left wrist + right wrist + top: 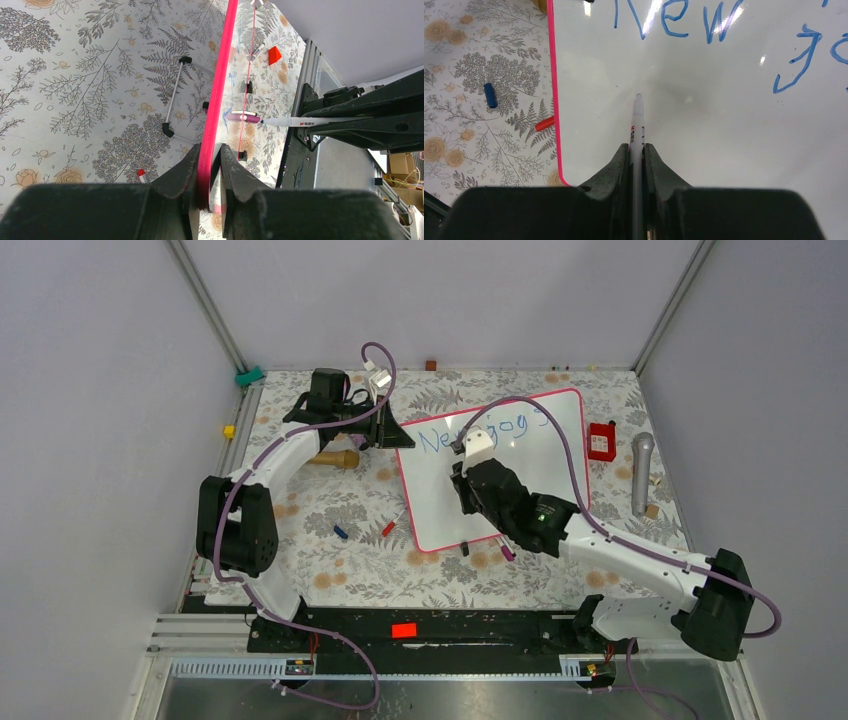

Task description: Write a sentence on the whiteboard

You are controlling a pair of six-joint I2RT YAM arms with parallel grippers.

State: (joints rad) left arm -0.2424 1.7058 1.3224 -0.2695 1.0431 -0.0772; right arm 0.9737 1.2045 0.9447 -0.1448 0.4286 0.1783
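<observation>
The whiteboard (435, 505) has a pink frame and is held up over the patterned table, with the sentence (440, 437) in blue along its far edge. My left gripper (393, 432) is shut on the board's left frame edge. In the left wrist view that gripper (210, 155) pinches the pink frame (220, 85) edge-on. My right gripper (468, 480) hovers over the board's middle. In the right wrist view it (637, 150) is shut on a white marker (637, 120). The marker's tip points at blank board below the blue word "New" (674, 20). I cannot tell whether the tip touches.
A red box (601, 441) and a grey microphone (641, 472) lie right of the board. A wooden piece (335, 458), a blue cap (340, 532) and a red cap (388, 529) lie to its left. A purple pen (507, 552) lies at its near edge.
</observation>
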